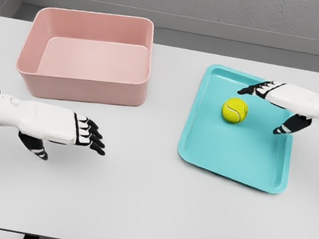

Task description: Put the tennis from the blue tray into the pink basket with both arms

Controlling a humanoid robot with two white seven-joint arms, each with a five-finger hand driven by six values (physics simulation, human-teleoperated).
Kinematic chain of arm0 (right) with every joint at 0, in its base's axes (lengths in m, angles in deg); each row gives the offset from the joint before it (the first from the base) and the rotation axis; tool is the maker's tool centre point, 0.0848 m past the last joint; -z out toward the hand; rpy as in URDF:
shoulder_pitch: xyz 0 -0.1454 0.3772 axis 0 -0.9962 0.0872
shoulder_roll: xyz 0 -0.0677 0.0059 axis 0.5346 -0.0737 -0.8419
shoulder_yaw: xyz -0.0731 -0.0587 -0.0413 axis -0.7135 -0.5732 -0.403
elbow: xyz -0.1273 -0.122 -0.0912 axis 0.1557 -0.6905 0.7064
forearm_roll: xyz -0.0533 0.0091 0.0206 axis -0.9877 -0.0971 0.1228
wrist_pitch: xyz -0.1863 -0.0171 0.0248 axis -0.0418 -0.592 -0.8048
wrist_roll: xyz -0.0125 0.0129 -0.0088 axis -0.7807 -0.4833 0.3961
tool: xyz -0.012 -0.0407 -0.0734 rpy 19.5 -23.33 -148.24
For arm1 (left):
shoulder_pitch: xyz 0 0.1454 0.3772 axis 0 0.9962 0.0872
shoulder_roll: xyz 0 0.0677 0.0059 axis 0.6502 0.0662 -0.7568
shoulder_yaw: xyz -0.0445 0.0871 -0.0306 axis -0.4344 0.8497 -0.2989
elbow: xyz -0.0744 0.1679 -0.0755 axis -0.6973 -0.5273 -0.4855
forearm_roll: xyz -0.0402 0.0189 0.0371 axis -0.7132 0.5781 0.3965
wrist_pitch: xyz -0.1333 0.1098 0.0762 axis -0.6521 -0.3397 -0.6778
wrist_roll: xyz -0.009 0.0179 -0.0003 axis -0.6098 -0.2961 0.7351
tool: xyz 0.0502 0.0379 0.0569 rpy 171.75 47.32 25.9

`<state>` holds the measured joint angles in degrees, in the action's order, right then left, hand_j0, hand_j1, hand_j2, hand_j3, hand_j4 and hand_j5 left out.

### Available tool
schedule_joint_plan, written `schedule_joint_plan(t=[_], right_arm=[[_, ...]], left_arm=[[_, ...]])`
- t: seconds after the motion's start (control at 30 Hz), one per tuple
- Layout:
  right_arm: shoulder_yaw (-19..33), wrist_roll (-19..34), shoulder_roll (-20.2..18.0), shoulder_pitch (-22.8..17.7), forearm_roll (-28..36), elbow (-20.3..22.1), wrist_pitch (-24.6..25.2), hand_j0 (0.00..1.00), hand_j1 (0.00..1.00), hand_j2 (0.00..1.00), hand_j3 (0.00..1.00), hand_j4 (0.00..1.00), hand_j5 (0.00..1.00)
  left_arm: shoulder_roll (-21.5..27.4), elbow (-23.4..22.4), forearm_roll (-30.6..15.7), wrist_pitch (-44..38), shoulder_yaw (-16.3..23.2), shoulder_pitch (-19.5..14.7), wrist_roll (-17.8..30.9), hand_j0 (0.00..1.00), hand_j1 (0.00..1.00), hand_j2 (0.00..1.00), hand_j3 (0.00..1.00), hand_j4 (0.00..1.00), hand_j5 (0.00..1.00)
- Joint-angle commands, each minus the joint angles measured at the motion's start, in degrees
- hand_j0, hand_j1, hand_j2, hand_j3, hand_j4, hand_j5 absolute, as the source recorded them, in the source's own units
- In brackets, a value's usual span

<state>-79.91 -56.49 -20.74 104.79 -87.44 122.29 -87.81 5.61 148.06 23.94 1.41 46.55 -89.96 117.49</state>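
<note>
1. table [143, 209]: white, flat surface carrying every item listed below.
2. pink basket [86, 56]: rectangular tub with high walls, standing on the far left part of the table, nothing visible inside.
3. blue tray [235, 150]: shallow turquoise tray, set at a slight angle on the right side, well apart from the pink basket.
4. tennis ball [235, 110]: yellow-green, resting in the upper half of the blue tray.
5. right hand [274, 102]: reaching in from the right edge over the tray, fingers spread and holding nothing, fingertips just beside the ball, thumb hanging below.
6. left hand [59, 126]: low over the table in front of the basket, fingers loosely extended, holding nothing.
</note>
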Motion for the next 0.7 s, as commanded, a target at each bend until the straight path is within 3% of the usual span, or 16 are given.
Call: schedule_joint_plan(t=[0.0,0.2,0.67], right_arm=[[0.0,0.0,1.9,0.0,0.1,-2.3,0.0,1.0,1.0,1.0,1.0,1.0,1.0],[0.1,-0.2,7.4,1.1,-2.9,-9.7,0.0,1.0,1.0,1.0,1.0,1.0,1.0],[-1.0,0.0,14.4,1.9,-7.6,-14.8,0.3,1.0,1.0,1.0,1.0,1.0,1.0]], left_arm=[[0.2,0.0,-0.3,-0.1,-0.2,0.0,0.0,1.0,1.0,1.0,1.0,1.0,1.0],[0.6,0.1,-0.3,-0.1,-0.6,-0.3,0.0,1.0,1.0,1.0,1.0,1.0,1.0],[3.8,0.0,-0.2,-0.1,-0.8,0.2,0.0,1.0,1.0,1.0,1.0,1.0,1.0]])
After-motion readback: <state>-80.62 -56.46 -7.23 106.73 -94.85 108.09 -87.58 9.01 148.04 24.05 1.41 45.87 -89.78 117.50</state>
